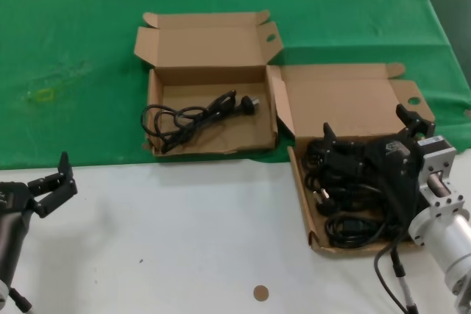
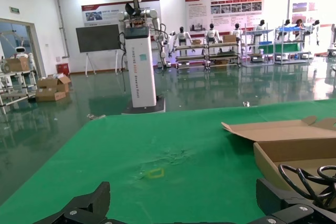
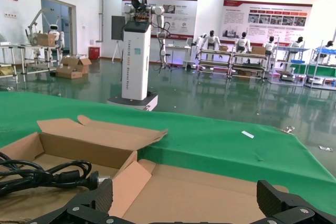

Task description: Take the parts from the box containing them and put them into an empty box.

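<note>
The white table (image 1: 184, 240), with its far half under a green cloth (image 1: 73, 56), is carrying two open brown corrugated cardboard boxes side by side. The wider-trayed receiving box (image 1: 210, 145) is sitting at the centre on the cloth and is already holding one black coiled power cord (image 1: 195, 117). The longer-trayed source box (image 1: 298, 174) is lying just to its right, straddling the cloth edge, with several more black cord bundles (image 1: 353, 204) heaped in its tray.

The right end effector (image 1: 368, 137) is hovering over the far part of that heap, fingers spread wide and gripping nothing. The left end effector (image 1: 55, 182) is waiting at the near left of the table, well apart from both boxes, its fingers also spread.

In my judgement the step in hand is the descent onto the next cord. It is best done by centring on a single bundle's thickest loops, not on a plug, closing fully before lifting, and rising straight up so that neighbouring coils are not dragged over the low wall.
</note>
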